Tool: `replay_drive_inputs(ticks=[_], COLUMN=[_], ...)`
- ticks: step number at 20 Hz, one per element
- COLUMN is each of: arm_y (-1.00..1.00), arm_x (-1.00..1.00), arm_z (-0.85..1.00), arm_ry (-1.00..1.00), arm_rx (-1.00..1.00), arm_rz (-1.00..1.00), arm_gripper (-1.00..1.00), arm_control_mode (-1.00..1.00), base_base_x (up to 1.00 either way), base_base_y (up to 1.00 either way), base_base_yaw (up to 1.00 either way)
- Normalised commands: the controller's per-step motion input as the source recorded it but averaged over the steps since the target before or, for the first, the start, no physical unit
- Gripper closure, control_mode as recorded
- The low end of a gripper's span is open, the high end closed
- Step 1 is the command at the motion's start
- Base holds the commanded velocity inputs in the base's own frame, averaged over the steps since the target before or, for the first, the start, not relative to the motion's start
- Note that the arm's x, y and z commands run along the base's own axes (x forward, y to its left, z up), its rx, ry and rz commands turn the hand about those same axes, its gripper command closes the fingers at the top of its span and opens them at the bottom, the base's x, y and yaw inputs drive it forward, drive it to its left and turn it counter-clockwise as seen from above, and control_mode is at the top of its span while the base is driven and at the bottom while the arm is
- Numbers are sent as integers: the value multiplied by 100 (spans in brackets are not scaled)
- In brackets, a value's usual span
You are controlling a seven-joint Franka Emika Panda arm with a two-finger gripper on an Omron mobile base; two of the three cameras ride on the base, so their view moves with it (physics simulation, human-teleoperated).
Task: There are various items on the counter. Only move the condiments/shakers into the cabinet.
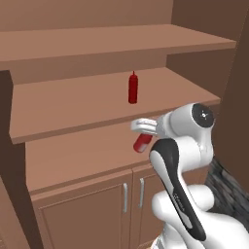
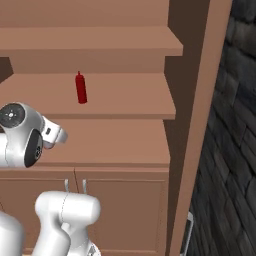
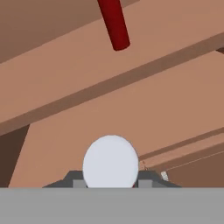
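- Left base view, from the left: the cabinet (image 1: 73,104) has bare shelf boards, then the dark red squeeze bottle (image 1: 133,88) standing upright on the middle shelf.
- Just right of it and lower, the gripper (image 1: 142,131) is clamped on the red bottle with pale label (image 1: 141,143), carried level with the shelf below, above the two lower doors (image 1: 97,209).
- Hand view: that bottle's pale round end (image 3: 110,162) sits between the fingers.
- Judged step: delivering the second condiment. Next, reach forward over the shelf, lower, and release it clear of the squeeze bottle.

Two red bottles (image 1: 133,88) (image 1: 142,142) (one gripped), two cabinet doors (image 1: 82,214) (image 1: 146,204)
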Motion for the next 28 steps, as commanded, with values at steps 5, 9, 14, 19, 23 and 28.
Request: replay_drive_inputs(ticks=[5,9,14,19,23,28], arm_y=[-1,26,30,12,1,1], arm_x=[-62,-48,-36,-9,3,25], arm_z=[51,95,90,34,0,0], arm_ry=[14,0,-33,-43,-21,15], arm_rx=[6,0,-8,-14,-11,-4], arm_rz=[-18,-3,6,12,11,6], arm_gripper=[100,100,100,100,100,100], arm_control_mode=[-100,-100,-100,-100,-100,-100], base_base_x=[0,0,0,0,0,0], base_base_y=[0,0,0,0,0,0], base_base_yaw=[0,0,0,0,0,0])
